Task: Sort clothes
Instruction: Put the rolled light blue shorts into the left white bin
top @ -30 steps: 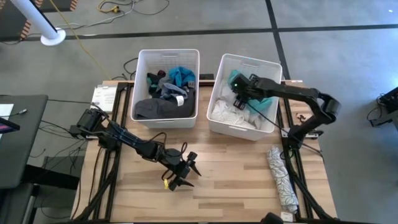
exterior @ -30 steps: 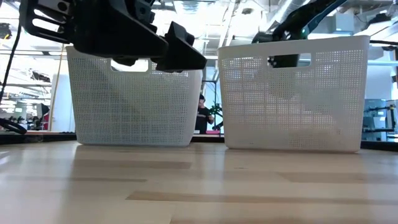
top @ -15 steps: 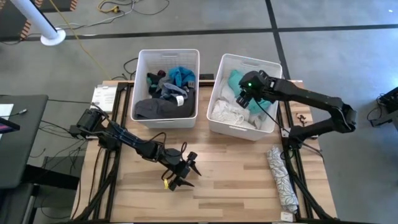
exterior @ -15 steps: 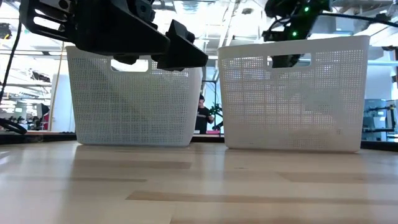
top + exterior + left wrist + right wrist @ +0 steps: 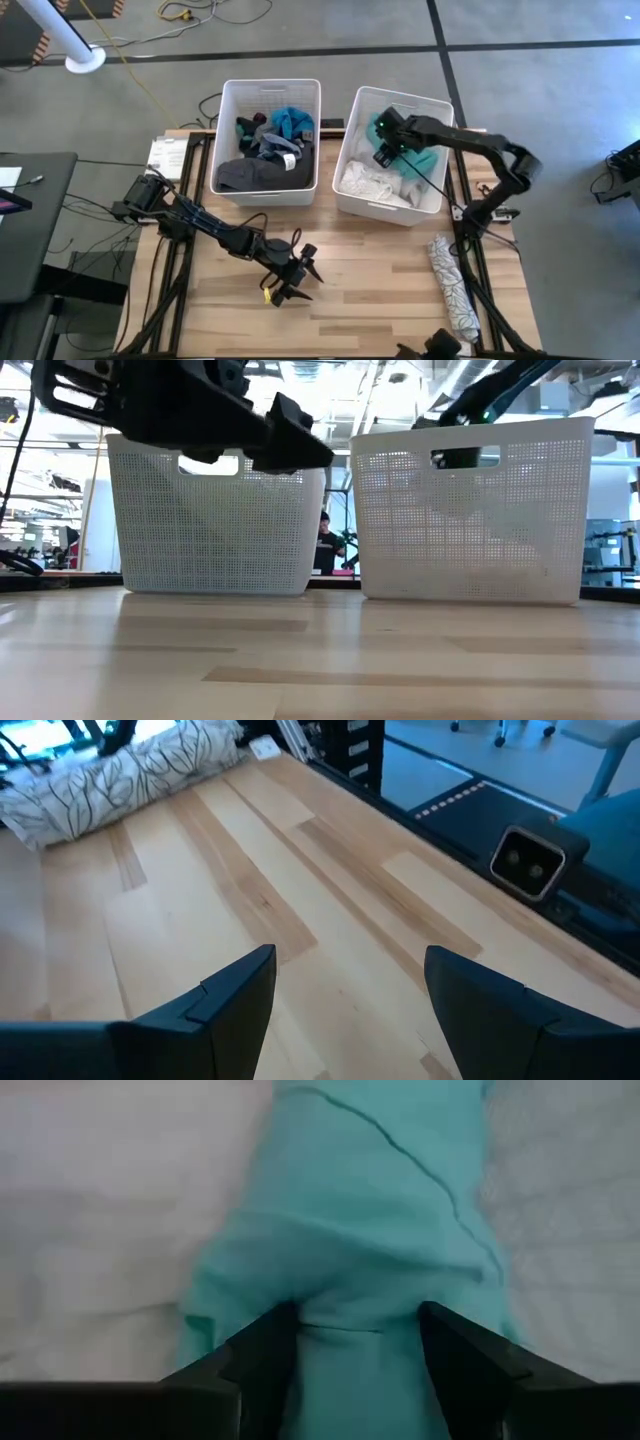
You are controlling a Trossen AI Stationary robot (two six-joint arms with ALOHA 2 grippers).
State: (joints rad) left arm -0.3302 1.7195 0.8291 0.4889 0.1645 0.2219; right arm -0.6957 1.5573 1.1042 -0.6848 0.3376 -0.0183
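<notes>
My right gripper (image 5: 383,152) reaches down into the right white bin (image 5: 436,104), closing on a teal garment (image 5: 360,1210) that lies on white clothes (image 5: 365,182). The left white bin (image 5: 270,84) holds dark grey, black, blue and teal clothes (image 5: 265,150). A rolled white garment with a dark pattern (image 5: 450,285) lies on the table at the right, also in the left wrist view (image 5: 120,765). My left gripper (image 5: 298,272) hovers open and empty over the table's middle (image 5: 345,990). My right gripper has a bunched fold of the teal garment (image 5: 345,1315) between its two fingers (image 5: 262,1350). It comes from above, pointing down into the bin. The rest of the garment lies spread on the white clothes beneath; one layer or several, I cannot tell.
The two bins stand side by side at the table's far edge. Bare wooden table (image 5: 370,290) lies in front of them. A flat white and black object (image 5: 168,155) lies at the far left corner. A person (image 5: 325,545) stands in the room behind.
My right arm rose a little at the right bin half a second ago, then came down again, ending a little nearer the bin's far left corner. The left arm has kept still.
</notes>
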